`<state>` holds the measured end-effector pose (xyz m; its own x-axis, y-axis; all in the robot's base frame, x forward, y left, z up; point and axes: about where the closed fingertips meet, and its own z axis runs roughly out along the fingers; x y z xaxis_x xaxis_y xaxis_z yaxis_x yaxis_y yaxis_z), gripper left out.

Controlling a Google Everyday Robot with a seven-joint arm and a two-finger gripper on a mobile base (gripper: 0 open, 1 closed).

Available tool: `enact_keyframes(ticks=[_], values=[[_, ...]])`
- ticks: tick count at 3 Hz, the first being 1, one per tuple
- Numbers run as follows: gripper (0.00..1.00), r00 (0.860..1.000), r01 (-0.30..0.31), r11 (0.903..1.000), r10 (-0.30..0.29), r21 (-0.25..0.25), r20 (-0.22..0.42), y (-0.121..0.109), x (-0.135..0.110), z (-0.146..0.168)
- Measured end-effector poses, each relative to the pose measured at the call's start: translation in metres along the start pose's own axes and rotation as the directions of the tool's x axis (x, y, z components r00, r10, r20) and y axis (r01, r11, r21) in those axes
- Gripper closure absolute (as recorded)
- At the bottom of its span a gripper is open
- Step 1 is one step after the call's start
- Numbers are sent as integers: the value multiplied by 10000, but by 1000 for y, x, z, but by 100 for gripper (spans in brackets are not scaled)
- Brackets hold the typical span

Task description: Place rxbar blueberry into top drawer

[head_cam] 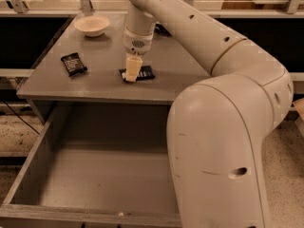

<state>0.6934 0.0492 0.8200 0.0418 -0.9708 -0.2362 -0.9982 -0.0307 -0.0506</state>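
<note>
— Where is the pincer (132, 75)?

— Down on the grey bench (95, 84), right at the small flat navy wrapped bar with white lettering (145, 73). It's shut, but I can't tell whether it has the bar.

— And the wide grey wood-grain drawer (95, 175)?

— Open, just below the bench edge. I'd grip across the bar's narrow width, lift straight, and stay off the square black packet (73, 64).
</note>
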Motion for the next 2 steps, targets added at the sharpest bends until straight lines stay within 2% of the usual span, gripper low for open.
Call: enact_keyframes(ticks=[1,2], values=[[100,10000,6,9999,-6,154,-4,-1,2,-8],[100,9999,73,9943,-80,1067,61,-1,7,-51]])
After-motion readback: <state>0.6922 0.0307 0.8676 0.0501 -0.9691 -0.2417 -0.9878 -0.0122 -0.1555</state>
